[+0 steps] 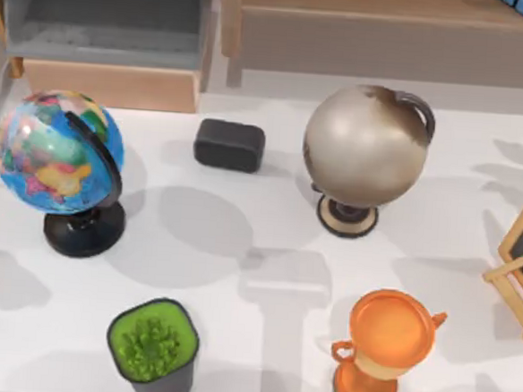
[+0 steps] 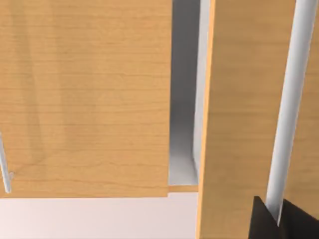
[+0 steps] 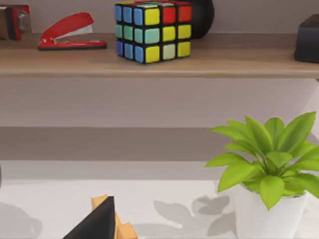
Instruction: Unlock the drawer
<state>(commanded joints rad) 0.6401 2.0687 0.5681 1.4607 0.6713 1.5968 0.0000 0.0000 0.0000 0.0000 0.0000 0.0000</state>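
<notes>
The drawer (image 1: pixel 108 85) sits at the table's back left, its light tan front panel facing the table and its grey inner walls (image 1: pixel 104 14) showing behind it. In the left wrist view, tan wooden panels (image 2: pixel 84 94) stand very close, with a grey gap (image 2: pixel 184 99) between them. A pale bar handle (image 2: pixel 286 109) runs along the nearer panel (image 2: pixel 244 124). My left gripper (image 2: pixel 276 224) shows as dark shapes either side of the bar's end. My right gripper (image 3: pixel 94 224) appears as a dark wedge low over the table, facing the shelf.
A coloured globe (image 1: pixel 58 150), a black box (image 1: pixel 229 145), a grey globe (image 1: pixel 364 145), a green plant pot (image 1: pixel 152 350), an orange trophy (image 1: pixel 385 348) and a small easel (image 1: pixel 522 259) stand on the table. The brown shelf (image 3: pixel 159 62) holds a puzzle cube (image 3: pixel 152 30) and red stapler (image 3: pixel 70 32).
</notes>
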